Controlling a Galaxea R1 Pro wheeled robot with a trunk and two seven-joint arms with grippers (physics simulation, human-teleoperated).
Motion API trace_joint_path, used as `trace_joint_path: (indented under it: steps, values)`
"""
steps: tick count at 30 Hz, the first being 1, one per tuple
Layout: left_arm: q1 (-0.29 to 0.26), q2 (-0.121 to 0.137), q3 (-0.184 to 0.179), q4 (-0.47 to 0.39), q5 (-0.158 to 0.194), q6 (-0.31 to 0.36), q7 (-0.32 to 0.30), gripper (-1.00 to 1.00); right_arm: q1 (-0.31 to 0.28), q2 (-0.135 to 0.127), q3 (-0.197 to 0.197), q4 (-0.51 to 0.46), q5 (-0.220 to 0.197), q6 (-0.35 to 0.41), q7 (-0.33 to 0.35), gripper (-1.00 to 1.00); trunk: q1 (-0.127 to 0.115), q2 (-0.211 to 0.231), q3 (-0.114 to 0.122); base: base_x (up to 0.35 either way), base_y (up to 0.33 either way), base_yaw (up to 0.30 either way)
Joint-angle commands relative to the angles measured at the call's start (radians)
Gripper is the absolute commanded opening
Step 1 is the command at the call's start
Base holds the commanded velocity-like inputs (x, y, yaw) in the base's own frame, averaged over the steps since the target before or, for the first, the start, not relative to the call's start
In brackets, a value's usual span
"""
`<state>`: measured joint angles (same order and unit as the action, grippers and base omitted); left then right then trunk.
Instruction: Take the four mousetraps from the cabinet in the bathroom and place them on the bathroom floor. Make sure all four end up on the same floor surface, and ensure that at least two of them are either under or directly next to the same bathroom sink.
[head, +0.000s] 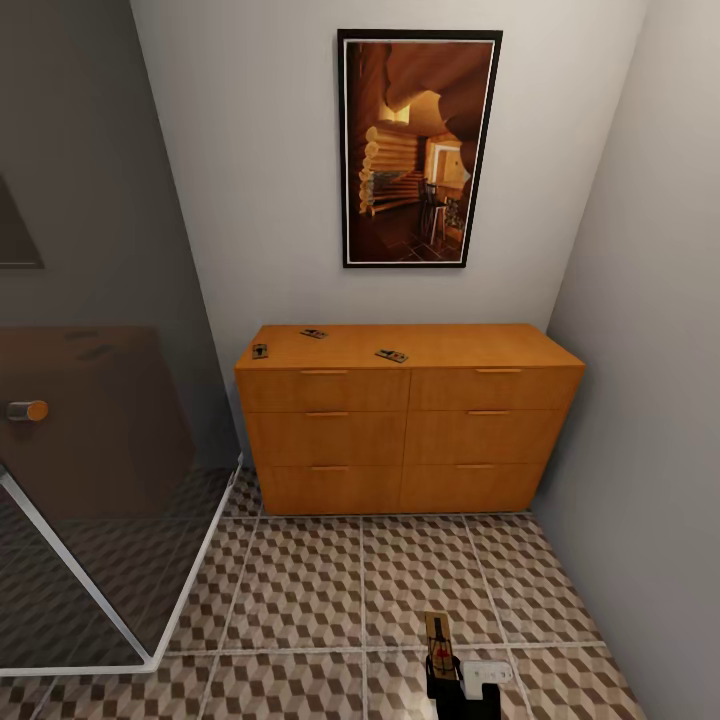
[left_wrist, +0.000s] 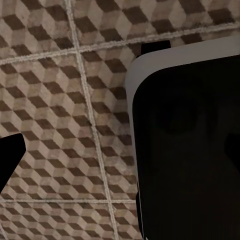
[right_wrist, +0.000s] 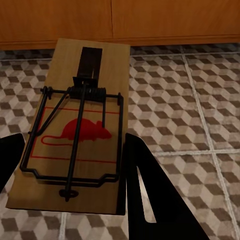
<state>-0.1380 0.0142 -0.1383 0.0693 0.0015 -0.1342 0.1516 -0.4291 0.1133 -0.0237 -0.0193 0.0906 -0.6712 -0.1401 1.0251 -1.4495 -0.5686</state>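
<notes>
At the centre of the head view stands the cabinet (head: 408, 420), a low orange-brown wooden chest with six flat drawers and slim bar handles. Three small mousetraps (head: 391, 355) lie on its smooth top. At the bottom edge, the right hand (head: 447, 672) is clamped on a fourth mousetrap (right_wrist: 80, 125), a flat tan board with dark wire and a red mouse print, above the cube-patterned tiled floor (head: 310, 590). I cannot tell whether the left hand's fingers are apart or together.
</notes>
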Motion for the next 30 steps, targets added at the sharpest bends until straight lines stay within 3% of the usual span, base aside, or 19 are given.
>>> trace_joint_path:
  steps: [1, 30]
  values:
    - [-0.002, 0.000, -0.007, 0.004, 0.000, -0.007, 0.003, 1.00, -0.001, 0.000, -0.002, 0.001, 0.008, -0.002, -0.005, -1.00, 0.000, -0.001, -0.001, 0.000, 0.000, 0.000]
    - [-0.002, 0.000, -0.007, 0.004, 0.000, -0.007, 0.003, 1.00, -0.001, 0.000, -0.002, 0.001, 0.008, -0.002, -0.005, -1.00, 0.000, -0.001, -0.001, 0.000, 0.000, 0.000]
